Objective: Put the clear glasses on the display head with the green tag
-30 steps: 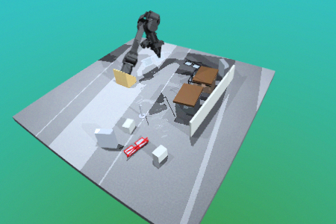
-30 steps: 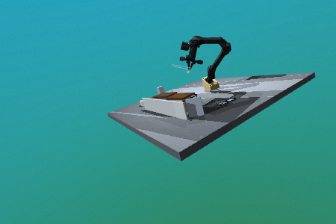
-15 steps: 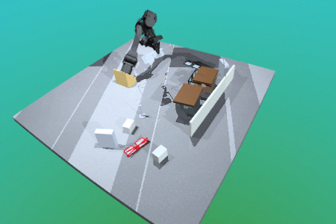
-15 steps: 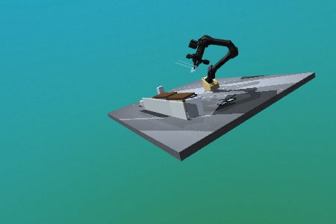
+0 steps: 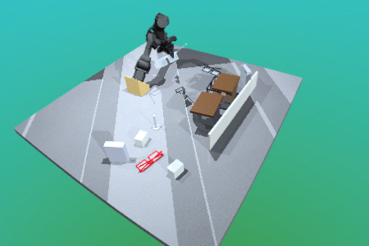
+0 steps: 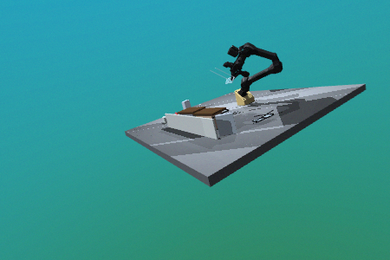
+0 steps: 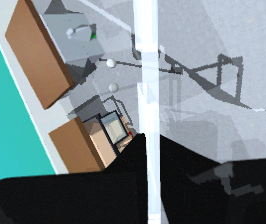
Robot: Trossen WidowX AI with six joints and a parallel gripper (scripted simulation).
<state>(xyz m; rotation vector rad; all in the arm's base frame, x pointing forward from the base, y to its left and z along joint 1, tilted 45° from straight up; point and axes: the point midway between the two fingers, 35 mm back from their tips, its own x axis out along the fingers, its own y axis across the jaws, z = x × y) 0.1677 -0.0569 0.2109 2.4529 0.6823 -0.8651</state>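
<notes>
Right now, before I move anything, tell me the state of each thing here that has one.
Gripper: shut on the clear glasses.
Clear glasses: held aloft, temples unfolded.
Red glasses: lying on the table.
Green-tagged head: wearing no glasses.
Dark-framed glasses: off the gripper; worn or not, cannot tell.

The arm (image 5: pixel 143 65) (image 6: pixel 262 75) is seen whole from high above in the top view and from farther off, beyond the white panel (image 5: pixel 234 110) (image 6: pixel 191 126), in the exterior view. Both brown boards (image 5: pixel 207 103) (image 6: pixel 210 112) (image 7: pixel 41 55) are shared by all three; from the wrist, they are viewed closely downward.
</notes>
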